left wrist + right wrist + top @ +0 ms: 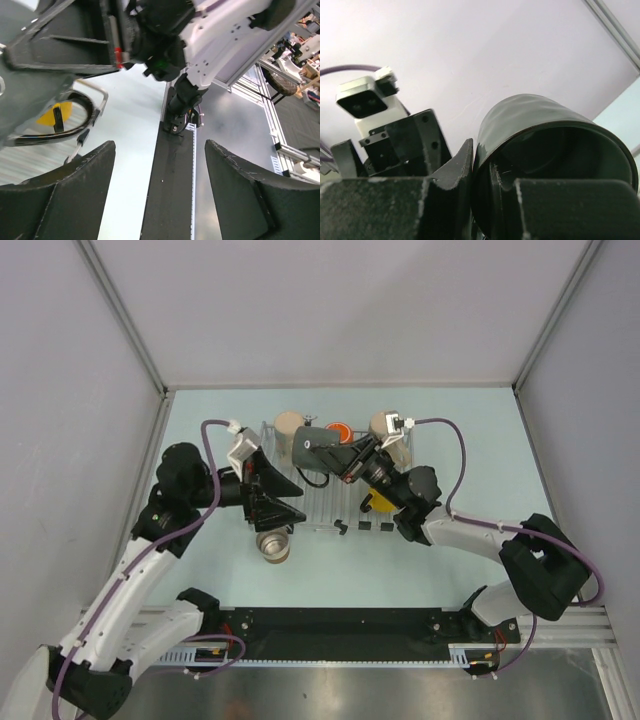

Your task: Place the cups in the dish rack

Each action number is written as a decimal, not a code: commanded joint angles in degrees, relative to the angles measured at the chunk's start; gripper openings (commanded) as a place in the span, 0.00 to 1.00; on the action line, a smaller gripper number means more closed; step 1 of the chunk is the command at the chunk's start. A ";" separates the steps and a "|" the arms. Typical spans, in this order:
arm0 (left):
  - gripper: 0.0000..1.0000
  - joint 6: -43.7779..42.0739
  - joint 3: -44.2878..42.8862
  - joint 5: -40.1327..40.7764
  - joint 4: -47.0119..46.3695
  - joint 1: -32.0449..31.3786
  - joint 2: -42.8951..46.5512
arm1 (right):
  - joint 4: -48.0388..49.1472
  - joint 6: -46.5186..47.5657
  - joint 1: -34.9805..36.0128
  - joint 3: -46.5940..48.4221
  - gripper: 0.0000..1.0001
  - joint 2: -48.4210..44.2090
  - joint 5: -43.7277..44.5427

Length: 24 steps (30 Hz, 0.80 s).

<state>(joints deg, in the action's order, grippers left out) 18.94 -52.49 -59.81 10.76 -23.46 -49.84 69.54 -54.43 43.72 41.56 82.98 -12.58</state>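
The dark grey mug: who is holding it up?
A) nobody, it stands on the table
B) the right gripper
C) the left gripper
B: the right gripper is shut on the dark grey mug, pinching its wall with one finger inside and one outside.
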 commanded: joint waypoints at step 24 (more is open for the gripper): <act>0.75 9.80 2.04 6.73 -9.97 0.52 -6.23 | 21.96 -2.34 2.68 5.72 0.00 -0.01 -4.73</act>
<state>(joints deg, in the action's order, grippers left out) 25.56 -48.34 -54.11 4.56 -23.44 -55.13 70.39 -55.88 44.64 44.01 83.81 -15.51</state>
